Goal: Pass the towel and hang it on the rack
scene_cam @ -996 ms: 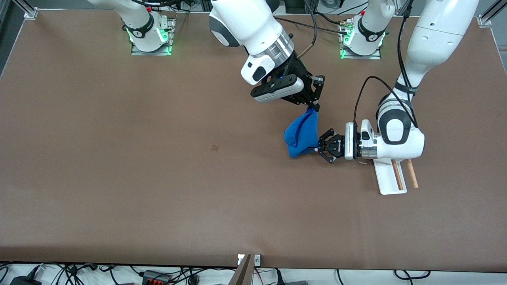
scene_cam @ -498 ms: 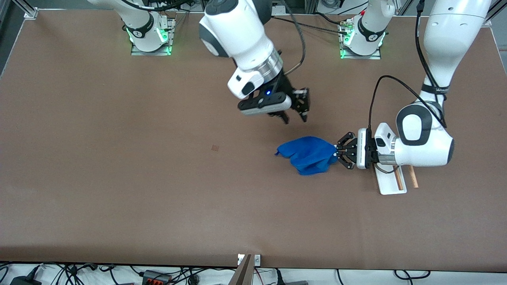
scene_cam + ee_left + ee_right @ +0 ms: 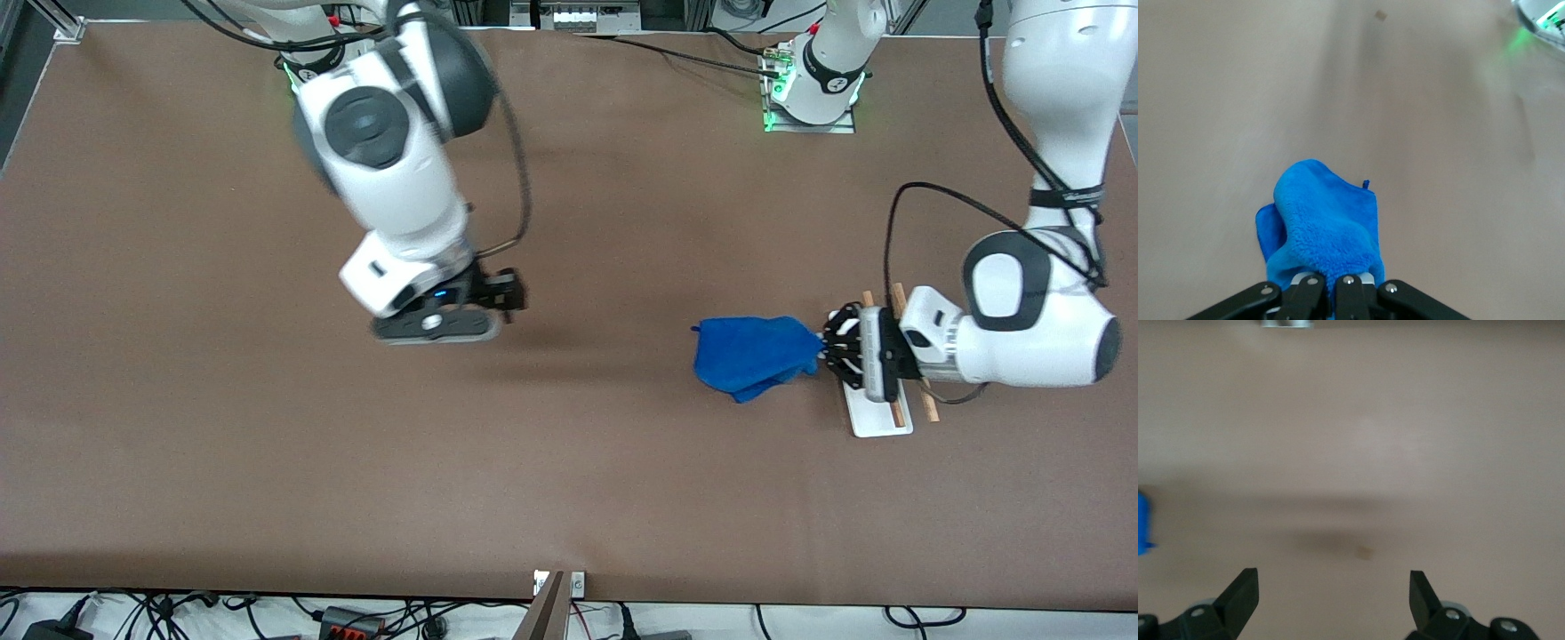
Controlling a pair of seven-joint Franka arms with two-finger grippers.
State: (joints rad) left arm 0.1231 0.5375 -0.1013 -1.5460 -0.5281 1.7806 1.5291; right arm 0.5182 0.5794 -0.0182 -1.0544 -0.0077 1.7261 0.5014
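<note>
The royal-blue towel (image 3: 751, 357) hangs bunched from my left gripper (image 3: 825, 351), which is shut on one end of it well above the table. In the left wrist view the towel (image 3: 1325, 230) fills the space before the shut fingers. The white rack (image 3: 876, 416) with its two wooden rods stands under the left wrist, partly hidden by it. My right gripper (image 3: 507, 298) is open and empty over the bare middle of the table, toward the right arm's end; in the right wrist view its fingertips (image 3: 1245, 587) stand wide apart.
A small dark mark (image 3: 1365, 552) shows on the brown tabletop under the right gripper. The arm bases (image 3: 809, 93) stand along the table edge farthest from the front camera. Cables lie past the table edge nearest the front camera.
The right gripper let go of the towel and swung away toward the right arm's end. The left gripper, shut on the towel, drew it toward the rack.
</note>
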